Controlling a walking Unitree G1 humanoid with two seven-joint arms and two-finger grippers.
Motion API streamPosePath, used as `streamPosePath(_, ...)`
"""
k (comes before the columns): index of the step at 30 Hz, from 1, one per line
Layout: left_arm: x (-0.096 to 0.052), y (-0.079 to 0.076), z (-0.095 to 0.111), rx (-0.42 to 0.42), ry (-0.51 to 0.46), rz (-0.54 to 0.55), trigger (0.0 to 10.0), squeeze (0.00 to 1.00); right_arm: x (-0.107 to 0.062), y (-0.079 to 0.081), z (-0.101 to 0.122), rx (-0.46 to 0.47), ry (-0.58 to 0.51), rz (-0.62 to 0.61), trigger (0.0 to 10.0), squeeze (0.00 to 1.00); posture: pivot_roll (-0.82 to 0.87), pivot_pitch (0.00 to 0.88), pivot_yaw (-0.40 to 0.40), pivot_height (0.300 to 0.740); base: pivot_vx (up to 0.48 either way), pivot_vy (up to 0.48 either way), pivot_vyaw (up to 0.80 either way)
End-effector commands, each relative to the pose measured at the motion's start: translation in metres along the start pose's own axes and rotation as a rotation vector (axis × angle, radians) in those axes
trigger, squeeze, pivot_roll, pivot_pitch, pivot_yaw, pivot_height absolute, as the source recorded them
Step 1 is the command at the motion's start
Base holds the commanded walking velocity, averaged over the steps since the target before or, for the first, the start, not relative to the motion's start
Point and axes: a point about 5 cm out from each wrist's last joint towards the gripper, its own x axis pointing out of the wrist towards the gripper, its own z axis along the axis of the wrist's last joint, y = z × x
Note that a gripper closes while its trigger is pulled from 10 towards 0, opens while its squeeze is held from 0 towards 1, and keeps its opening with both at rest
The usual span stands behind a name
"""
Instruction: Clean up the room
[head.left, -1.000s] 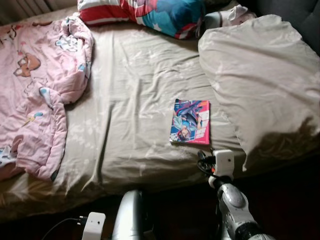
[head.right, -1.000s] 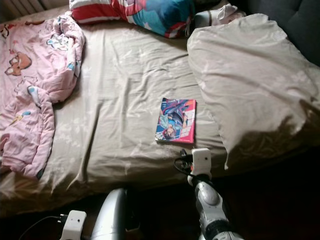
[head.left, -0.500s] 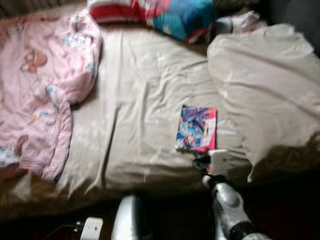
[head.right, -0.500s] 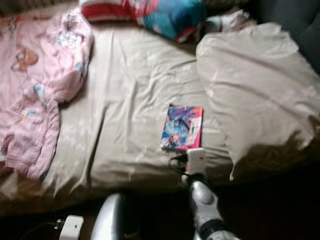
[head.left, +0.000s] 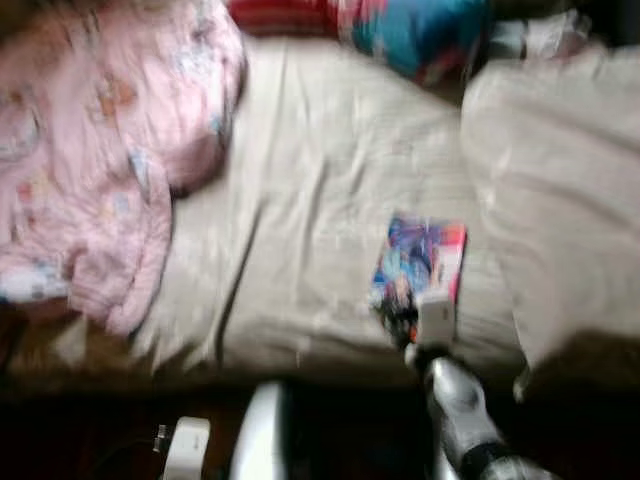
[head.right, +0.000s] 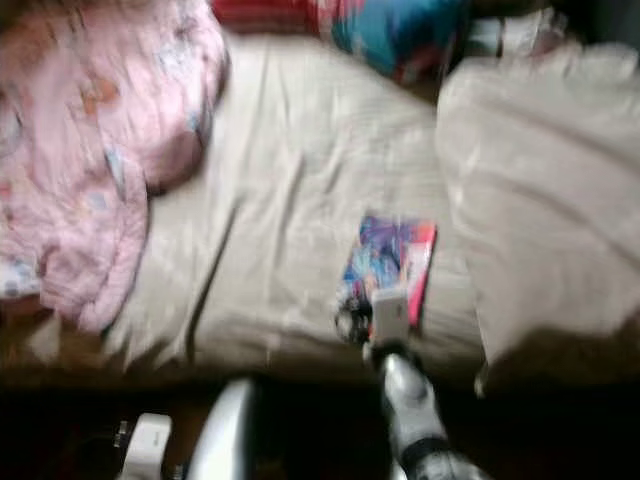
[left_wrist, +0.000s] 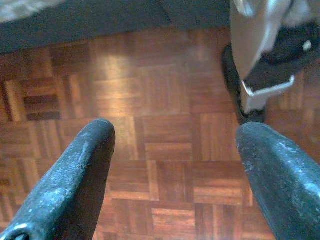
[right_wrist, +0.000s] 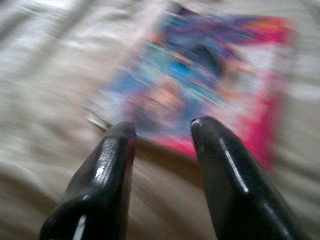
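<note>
A colourful pink-and-blue book (head.left: 420, 262) lies flat on the beige bed sheet (head.left: 300, 200), near the bed's front edge. My right gripper (right_wrist: 162, 125) is open, and its black fingertips (right_wrist: 120, 135) hover at the book's (right_wrist: 210, 80) near edge without holding it. From below, the silver right arm (head.left: 455, 400) reaches up to that edge. My left gripper (left_wrist: 175, 132) hangs low and wide open over parquet floor (left_wrist: 165, 165), holding nothing. All views of the bed are blurred.
A crumpled pink blanket (head.left: 90, 150) covers the bed's left side. A large beige pillow (head.left: 560, 190) lies right of the book, and a red-and-blue pillow (head.left: 400, 25) at the far edge. Part of my leg (left_wrist: 260, 50) shows over the floor.
The head views have shifted and blurred as I move closer. My right gripper has advanced from the bed's edge to the book's near edge. The book lies where it was.
</note>
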Motion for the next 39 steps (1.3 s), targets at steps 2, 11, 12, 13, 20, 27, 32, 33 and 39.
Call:
streamPosePath(2, -0.003, 0.006, -0.008, 0.015, 0.032, 0.01, 10.0, 0.0, -0.002, 0.012, -0.011, 0.025, 0.058, 0.018, 10.0, 0.0, -0.02, 0.267, 0.147, 0.599, 0.0, 0.0, 0.0)
streamPosePath(11, -0.003, 0.009, -0.007, 0.029, 0.023, 0.01, 10.0, 0.0, -0.004, 0.008, -0.022, 0.156, 0.143, -0.042, 10.0, 0.0, 0.0, 0.267, 0.163, 0.599, 0.0, 0.0, 0.0)
streamPosePath(12, -0.003, 0.009, -0.007, 0.03, 0.022, 0.01, 10.0, 0.0, -0.004, 0.008, -0.022, 0.157, 0.144, -0.044, 10.0, 0.0, 0.0, 0.268, 0.164, 0.599, 0.0, 0.0, 0.0)
streamPosePath(13, -0.003, 0.01, -0.007, 0.032, 0.02, 0.011, 10.0, 0.0, -0.004, 0.009, -0.022, 0.175, 0.146, -0.047, 10.0, 0.0, 0.0, 0.27, 0.168, 0.599, 0.0, 0.0, 0.0)
streamPosePath(20, -0.006, 0.015, -0.012, 0.046, 0.035, 0.015, 10.0, 0.0, -0.002, 0.01, -0.021, 0.231, 0.151, -0.056, 10.0, 0.0, 0.02, 0.293, 0.184, 0.599, 0.0, 0.0, 0.0)
streamPosePath(27, -0.008, 0.019, -0.017, 0.055, 0.042, 0.019, 10.0, 0.0, 0.002, 0.009, -0.014, 0.249, 0.119, -0.073, 10.0, 0.0, 0.03, 0.311, 0.193, 0.599, 0.0, 0.0, 0.0)
streamPosePath(32, -0.01, 0.022, -0.019, 0.066, 0.044, 0.021, 10.0, 0.0, 0.007, 0.008, -0.004, 0.249, 0.083, -0.081, 10.0, 0.0, 0.04, 0.318, 0.201, 0.599, 0.0, 0.0, 0.0)
streamPosePath(33, -0.01, 0.023, -0.019, 0.073, 0.043, 0.019, 10.0, 0.0, 0.008, 0.008, -0.003, 0.245, 0.076, -0.08, 10.0, 0.0, 0.04, 0.318, 0.202, 0.599, 0.0, 0.0, 0.0)
streamPosePath(39, -0.01, 0.023, -0.019, 0.082, 0.039, 0.014, 10.0, 0.0, 0.01, 0.008, 0.002, 0.238, 0.057, -0.082, 10.0, 0.0, 0.05, 0.32, 0.206, 0.599, 0.0, 0.0, 0.0)
